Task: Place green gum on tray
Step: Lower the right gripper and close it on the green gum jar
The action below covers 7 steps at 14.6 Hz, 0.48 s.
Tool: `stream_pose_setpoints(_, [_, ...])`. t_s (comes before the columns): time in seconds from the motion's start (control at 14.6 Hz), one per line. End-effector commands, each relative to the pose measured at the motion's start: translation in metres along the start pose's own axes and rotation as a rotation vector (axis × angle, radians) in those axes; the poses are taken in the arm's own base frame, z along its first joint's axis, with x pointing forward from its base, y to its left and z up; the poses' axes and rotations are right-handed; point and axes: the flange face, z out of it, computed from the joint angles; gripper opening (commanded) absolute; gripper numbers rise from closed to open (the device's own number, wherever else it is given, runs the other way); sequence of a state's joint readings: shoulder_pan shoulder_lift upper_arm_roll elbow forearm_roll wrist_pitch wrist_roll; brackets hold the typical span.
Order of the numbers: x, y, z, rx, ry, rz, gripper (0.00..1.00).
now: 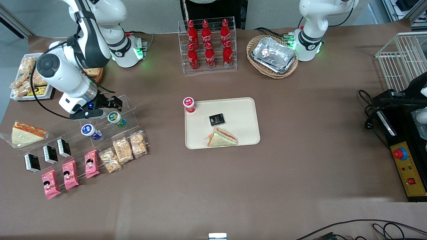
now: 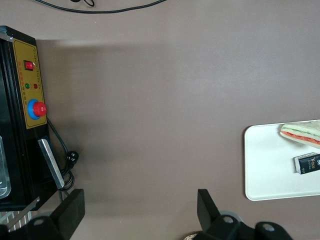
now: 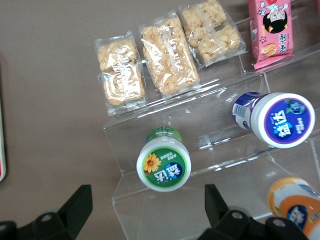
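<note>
**Green gum on the clear stand, my end effector above it**

My end effector (image 1: 110, 106) hangs over the clear acrylic stand (image 1: 128, 108) near the desk (image 1: 300, 166) edge at my working end, with its two fingers (image 3: 77, 202) spread wide apart and nothing between them. The green gum (image 3: 163, 161) sits just below the gap between them, not touched by either finger.

The green gum is a small round bottle with a green body and a white lid; the lid carries a green label with a yellow flower and white lettering. It stands tilted on a step of the stand, lid turned up toward my wrist camera. From the front it shows as a white-and-green cap (image 1: 114, 117) just beside my end effector.

A blue gum bottle (image 3: 274, 118) with a white lid rests on the same stand, near the green one and apart from it. An orange-labelled bottle (image 3: 294, 207) shows partly beside it.

The tray (image 1: 248, 133) lies near the middle of the desk, well apart from the green gum. It is beige with rounded corners and holds a sandwich (image 1: 222, 137), a small black packet (image 1: 217, 119) and a red gum bottle (image 1: 189, 104) at one corner.
</note>
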<state>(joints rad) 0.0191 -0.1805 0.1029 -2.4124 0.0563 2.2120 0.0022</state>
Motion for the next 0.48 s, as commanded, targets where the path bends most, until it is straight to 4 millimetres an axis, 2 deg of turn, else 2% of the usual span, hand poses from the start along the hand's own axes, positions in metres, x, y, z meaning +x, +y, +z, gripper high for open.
stream_pose_setpoints(0.0, [0.004,0.004,0.018,0.016,0.008,0.023,1.00])
stream_pose_setpoints(0.41, [0.005,0.010,0.061,0.017,-0.002,0.034,1.00])
